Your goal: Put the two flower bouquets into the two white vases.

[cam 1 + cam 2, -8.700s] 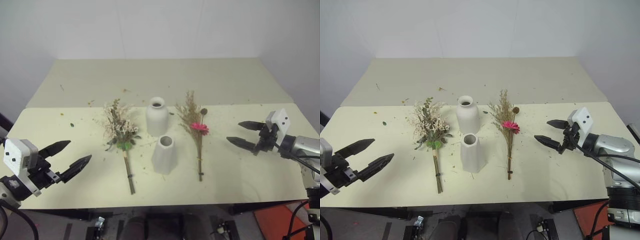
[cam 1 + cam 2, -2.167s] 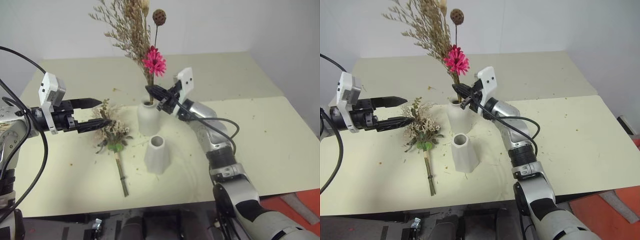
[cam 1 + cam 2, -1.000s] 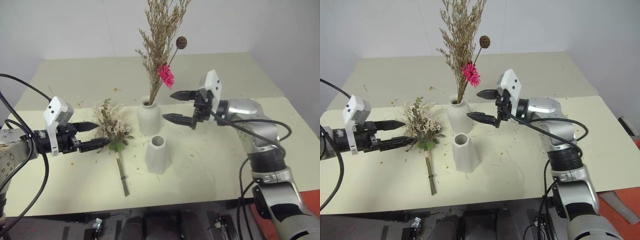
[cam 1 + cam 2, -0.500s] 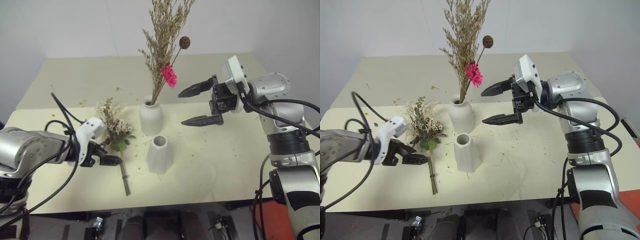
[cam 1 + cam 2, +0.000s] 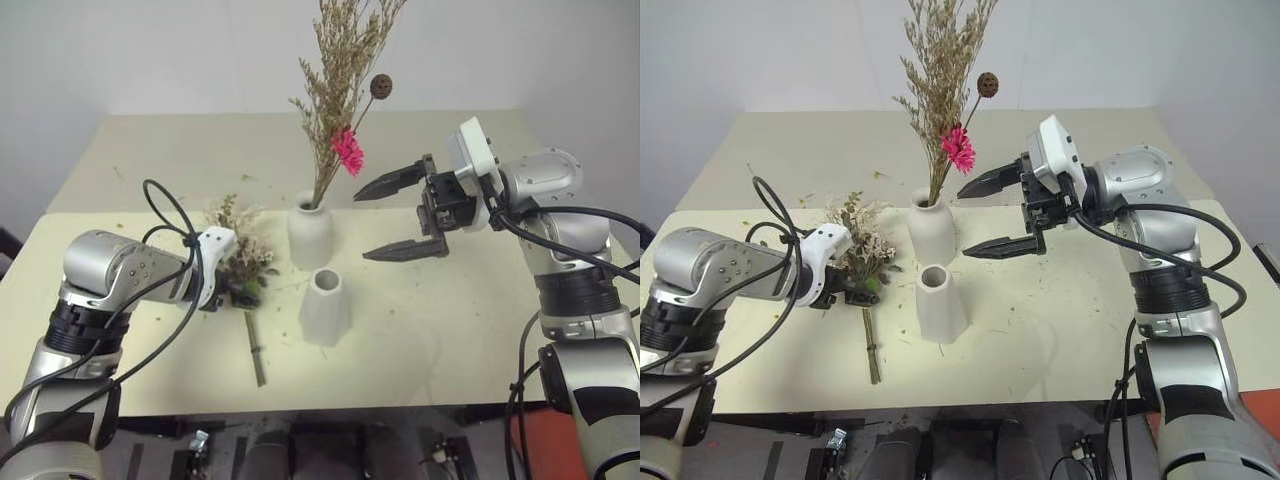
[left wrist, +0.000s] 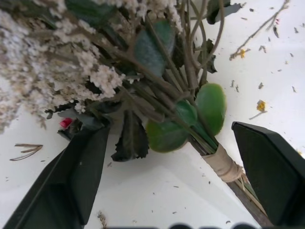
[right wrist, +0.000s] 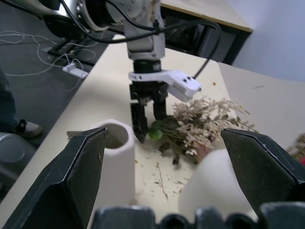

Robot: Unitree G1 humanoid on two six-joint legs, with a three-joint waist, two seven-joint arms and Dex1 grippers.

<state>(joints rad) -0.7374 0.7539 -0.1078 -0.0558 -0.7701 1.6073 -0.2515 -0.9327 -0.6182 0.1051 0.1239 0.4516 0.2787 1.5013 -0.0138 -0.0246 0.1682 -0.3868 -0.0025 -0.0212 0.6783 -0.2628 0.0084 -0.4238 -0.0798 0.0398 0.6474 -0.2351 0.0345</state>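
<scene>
Left claw point(image 5: 848, 291) dropped astride white bouquet point(image 5: 862, 252) stems, fingers apart; right claw point(image 5: 992, 214) wide.

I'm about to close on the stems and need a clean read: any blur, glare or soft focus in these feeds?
Head views: even light, soft shadows, no glare. Left wrist view: bouquet leaves and stems sharp; own fingers soft at the edges. Right wrist view: rounded vase and own fingers blurred up close, left gripper and cone vase clearer.

My vases point(image 5: 324, 308): matt white ceramic, smooth.
My fuller bouquet point(image 6: 95, 71): dry, rough sprigs; waxy green leaves; stems bound in tan tape.
My tool point(image 7: 148, 121): black matt plastic.
Tabletop point(image 5: 480, 320): matt cream.
</scene>
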